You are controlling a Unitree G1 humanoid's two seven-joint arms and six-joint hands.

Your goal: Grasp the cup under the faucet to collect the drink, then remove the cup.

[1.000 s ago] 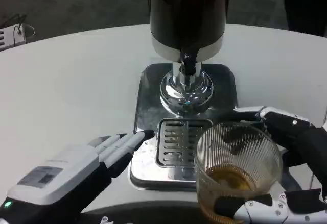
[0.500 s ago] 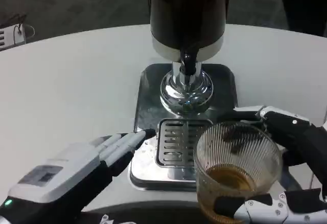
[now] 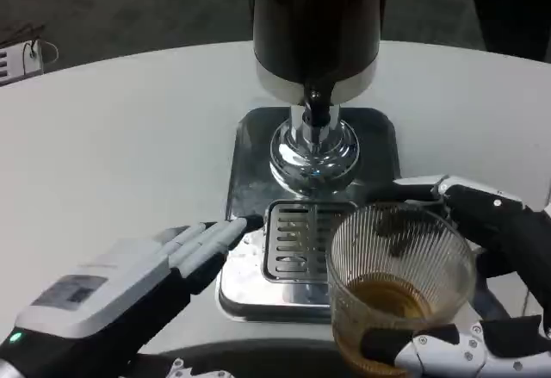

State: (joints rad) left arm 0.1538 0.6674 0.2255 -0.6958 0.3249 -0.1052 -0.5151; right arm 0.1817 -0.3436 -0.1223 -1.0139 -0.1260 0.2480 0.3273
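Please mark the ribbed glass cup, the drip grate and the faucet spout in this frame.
ribbed glass cup (image 3: 400,262), head view, on the far inner wall below the rim.
drip grate (image 3: 297,244), head view, on the slotted metal near its middle.
faucet spout (image 3: 318,109), head view, on the dark nozzle under the dispenser body.

1. We think this is a test room or lab, not a home kitchen.
2. We see a big, round white desk with a plain, smooth top.
3. On the desk stands a dark drink machine with a shiny metal base and a drip grate, like in a cafe or office.
4. The floor behind the desk is dark grey, like a carpet in a work room.
5. At the far left edge sits a small white thing with a cord, too small for us to tell what it is.
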